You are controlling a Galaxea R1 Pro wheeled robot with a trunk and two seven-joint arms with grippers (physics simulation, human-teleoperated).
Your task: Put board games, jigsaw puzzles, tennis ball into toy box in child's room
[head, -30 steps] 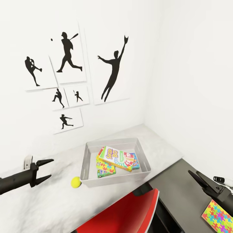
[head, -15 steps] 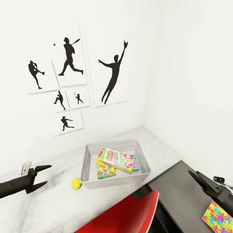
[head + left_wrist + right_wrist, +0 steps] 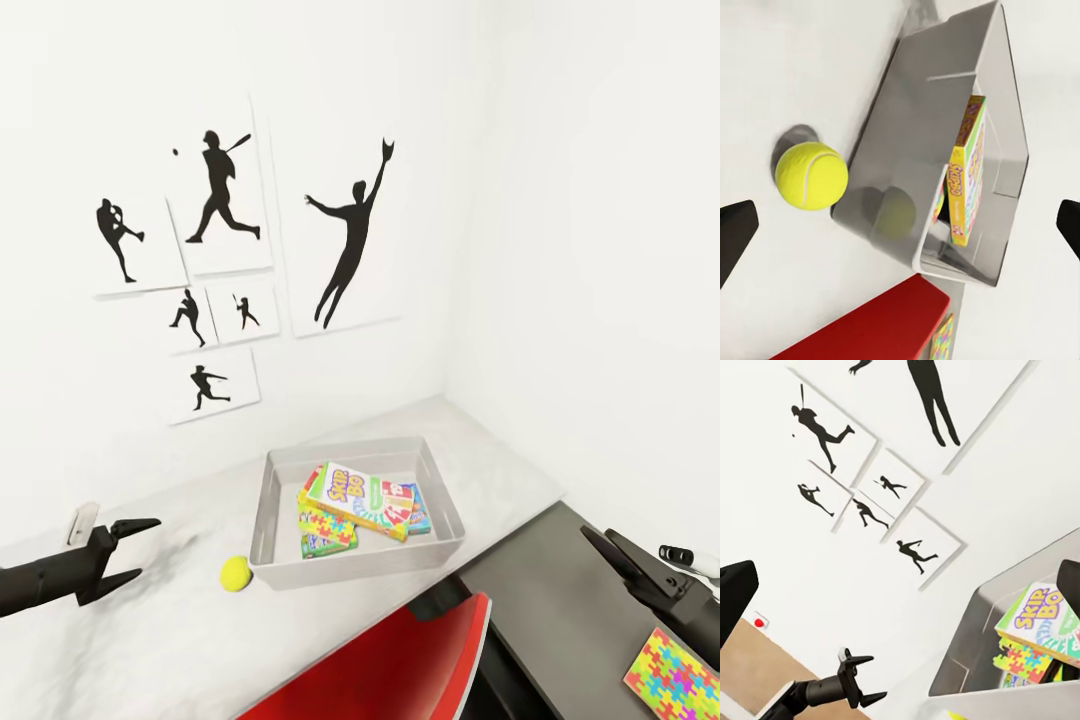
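Shallow light-grey toy box (image 3: pixel 262 520) with flared sides sits on the pale grey-white tabletop (image 3: pixel 180 640) near the room corner, below the black baseball-player silhouette pictures (image 3: pixel 345 235) on the white wall. Inside it: the long green-yellow-red "Skip-Bo" board game (image 3: pixel 357 497) lying tilted across the top of the pile, a small square jigsaw puzzle box (image 3: pixel 326 524) with multicoloured mosaic under its 8 o'clock end, and a blue-edged printed box (image 3: pixel 420 512) under its 4 o'clock end.

Small yellow-green tennis ball (image 3: pixel 236 573) rests on the tabletop just outside the box, beside its 7 o'clock corner; in the left wrist view the ball (image 3: pixel 811 175) sits just beside the bin wall (image 3: pixel 915 142); contact cannot be judged.

Left gripper (image 3: pixel 138 549) hovers over the tabletop at 9 o'clock from the ball, well apart from it, jaws spread, nothing between them.

Right gripper (image 3: pixel 608 544) hangs over the lower dark-grey cabinet top (image 3: pixel 560 610) at 4 o'clock from the box, jaws spread and empty. A second mosaic jigsaw puzzle box (image 3: pixel 676 676) lies on that cabinet near the gripper.

Red chair back (image 3: pixel 400 665) stands at 6 o'clock from the box.
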